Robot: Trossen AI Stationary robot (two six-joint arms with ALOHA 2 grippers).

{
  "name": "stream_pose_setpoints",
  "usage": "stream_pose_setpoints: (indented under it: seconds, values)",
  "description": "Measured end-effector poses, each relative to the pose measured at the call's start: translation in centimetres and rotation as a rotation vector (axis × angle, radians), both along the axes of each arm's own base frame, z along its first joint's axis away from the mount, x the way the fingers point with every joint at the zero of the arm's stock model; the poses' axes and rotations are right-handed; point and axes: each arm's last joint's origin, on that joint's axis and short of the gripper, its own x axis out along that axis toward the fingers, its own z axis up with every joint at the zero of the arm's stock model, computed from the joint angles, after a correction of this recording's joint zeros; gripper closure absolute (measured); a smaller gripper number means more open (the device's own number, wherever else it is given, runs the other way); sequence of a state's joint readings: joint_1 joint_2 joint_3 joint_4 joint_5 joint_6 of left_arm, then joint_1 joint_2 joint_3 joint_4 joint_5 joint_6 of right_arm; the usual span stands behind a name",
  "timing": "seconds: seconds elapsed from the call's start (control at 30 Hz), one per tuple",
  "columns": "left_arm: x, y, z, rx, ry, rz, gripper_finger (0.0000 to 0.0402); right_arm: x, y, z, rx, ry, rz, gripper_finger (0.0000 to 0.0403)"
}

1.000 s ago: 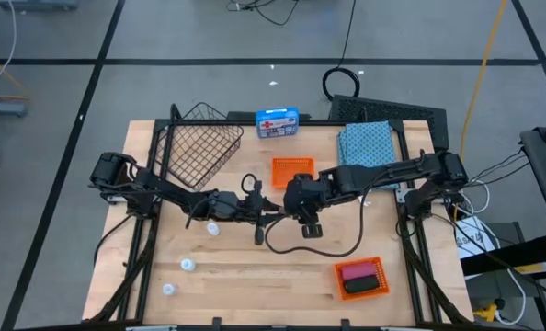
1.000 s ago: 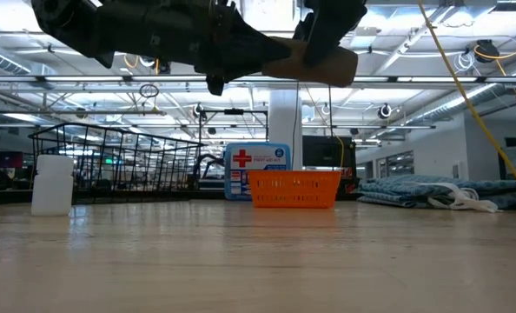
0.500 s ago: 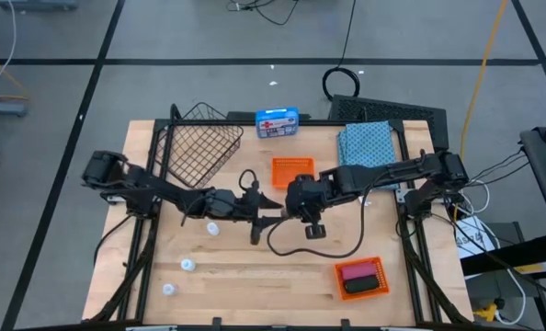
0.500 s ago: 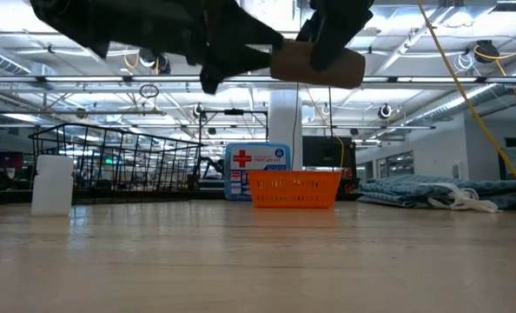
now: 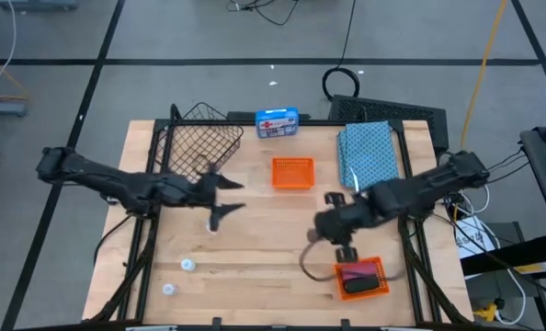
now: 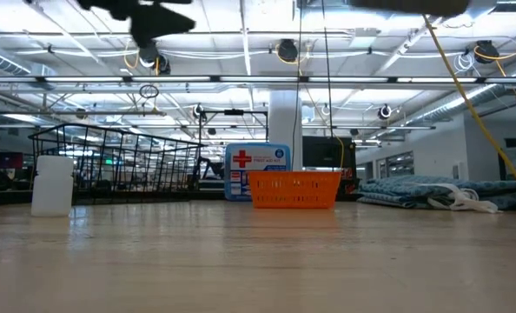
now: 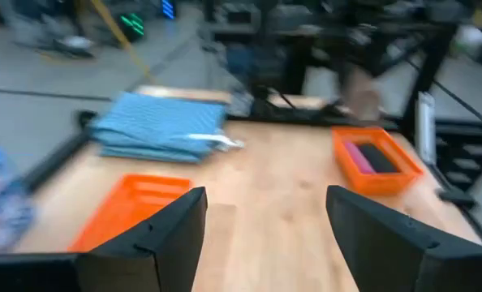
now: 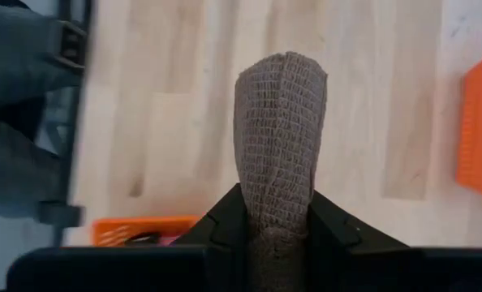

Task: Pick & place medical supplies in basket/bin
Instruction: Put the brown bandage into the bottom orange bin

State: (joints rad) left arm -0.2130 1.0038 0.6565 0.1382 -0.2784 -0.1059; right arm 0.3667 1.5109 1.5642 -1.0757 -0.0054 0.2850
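My right gripper (image 8: 280, 231) is shut on the brown roll (image 8: 280, 122) and hangs above the table (image 5: 255, 248), just far of the orange tray (image 5: 381, 265) holding the pink roll (image 5: 356, 272) and the black roll (image 5: 360, 286). My left gripper (image 5: 225, 199) stands open and empty near the wire basket (image 5: 199, 147); its fingers (image 7: 168, 235) have nothing between them. The folded teal cloth (image 5: 369, 152) lies flat at the far right. Three white vials (image 5: 188, 265) stand near the left front, and one (image 6: 52, 184) shows in the low view. My right gripper pinches one end of the brown roll (image 8: 277, 215) between its two fingers (image 8: 225, 223). The roll lies along the fingers, and most of its length juts out past their tips. It is lifted clear of the table.
An empty orange tray (image 5: 292, 172) sits at the middle of the table, and a blue box with a red-and-white label (image 5: 277, 121) at the far edge beside the basket. Bare wood lies between the two arms. A black cable loops below my right wrist (image 5: 308, 262).
The brown roll has passed from my left gripper to my right: the right shut on it and the left opened and let go. My left gripper has drawn back toward the table's left edge. My right gripper has carried the roll toward the near right, toward the tray with rolls.
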Motion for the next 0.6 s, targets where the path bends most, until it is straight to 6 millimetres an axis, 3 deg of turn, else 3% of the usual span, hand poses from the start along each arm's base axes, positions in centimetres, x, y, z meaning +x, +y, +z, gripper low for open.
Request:
stream_pose_setpoints:
  seconds: [0.13, 0.3, 0.43, 0.6]
  values:
    - [-3.5, 0.8, -1.4, -0.001, -0.056, 0.091, 0.0141, -2.7, 2.3, 1.3, 0.008, -0.037, -0.033, 0.034]
    - [-6.5, 1.7, -3.6, -0.066, -0.142, 0.157, 0.0138, -5.0, 4.7, 1.7, 0.016, -0.053, -0.079, 0.0342]
    - [-7.9, 2.0, -4.9, -0.091, -0.187, 0.157, 0.0138, -6.2, 5.9, 0.1, 0.031, 0.006, -0.117, 0.0342]
    - [-8.6, 2.2, -5.5, -0.103, -0.213, 0.173, 0.0137, -7.6, 6.9, -3.3, 0.027, 0.126, -0.184, 0.0343]
